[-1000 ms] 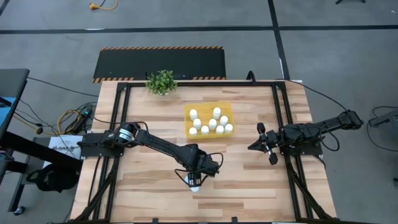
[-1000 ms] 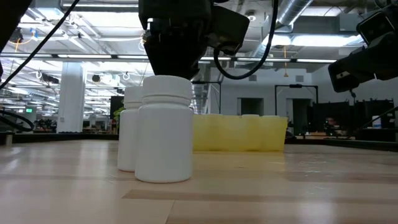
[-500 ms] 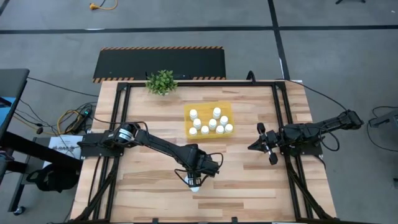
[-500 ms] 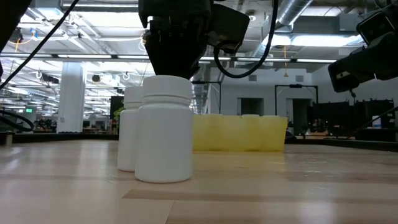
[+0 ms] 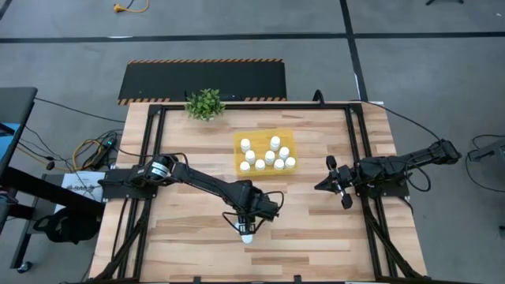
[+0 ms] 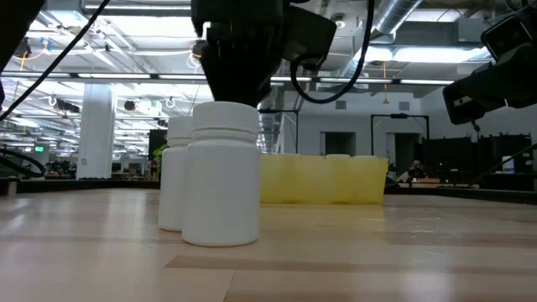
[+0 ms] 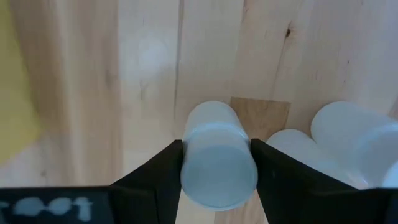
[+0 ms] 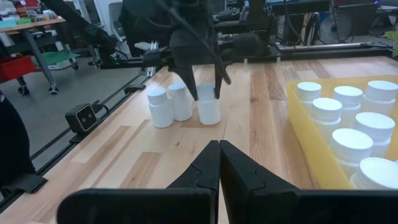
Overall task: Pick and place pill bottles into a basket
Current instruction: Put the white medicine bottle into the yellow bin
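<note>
White plastic bottle [image 7: 217, 158] stands on the surface, near side, apart from tray [image 5: 239, 155]. Left tool [image 7: 216, 163] straddles its cap; clenched on it. Likely light, rigid, slick: grip the body squarely. Right tool [image 8: 219, 163] clenched empty, waiting at right.

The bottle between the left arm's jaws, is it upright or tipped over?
Upright. The pill bottle stands cap-up on the table, with the left gripper straddling it from above.
</note>
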`<state>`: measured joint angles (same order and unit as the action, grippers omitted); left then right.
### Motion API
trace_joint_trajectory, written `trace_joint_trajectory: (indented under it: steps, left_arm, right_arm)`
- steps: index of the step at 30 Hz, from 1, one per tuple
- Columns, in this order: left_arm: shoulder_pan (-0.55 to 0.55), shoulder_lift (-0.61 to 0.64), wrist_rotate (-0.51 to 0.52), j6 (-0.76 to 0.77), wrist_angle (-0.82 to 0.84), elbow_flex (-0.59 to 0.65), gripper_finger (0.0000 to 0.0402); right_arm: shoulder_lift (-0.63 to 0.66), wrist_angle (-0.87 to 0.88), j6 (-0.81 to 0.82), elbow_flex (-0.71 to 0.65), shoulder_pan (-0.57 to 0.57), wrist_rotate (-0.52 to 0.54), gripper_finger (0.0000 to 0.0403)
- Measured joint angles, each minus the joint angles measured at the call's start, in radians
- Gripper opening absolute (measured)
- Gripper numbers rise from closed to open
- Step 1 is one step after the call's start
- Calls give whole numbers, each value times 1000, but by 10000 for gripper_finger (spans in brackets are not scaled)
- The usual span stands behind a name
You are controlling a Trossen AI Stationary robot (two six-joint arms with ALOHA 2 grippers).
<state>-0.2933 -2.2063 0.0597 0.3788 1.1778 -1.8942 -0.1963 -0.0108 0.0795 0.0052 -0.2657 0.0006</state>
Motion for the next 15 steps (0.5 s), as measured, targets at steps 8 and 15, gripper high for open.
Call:
trace_joint_trajectory:
  steps: [8,15]
  left_arm:
    - [32,4,0,-107,95,-102,160]
    - [82,4,23,-240,213,-216,162]
  right_arm:
    - [0,0,0,0,0,0,1]
    - [0,0,0,0,0,0,1]
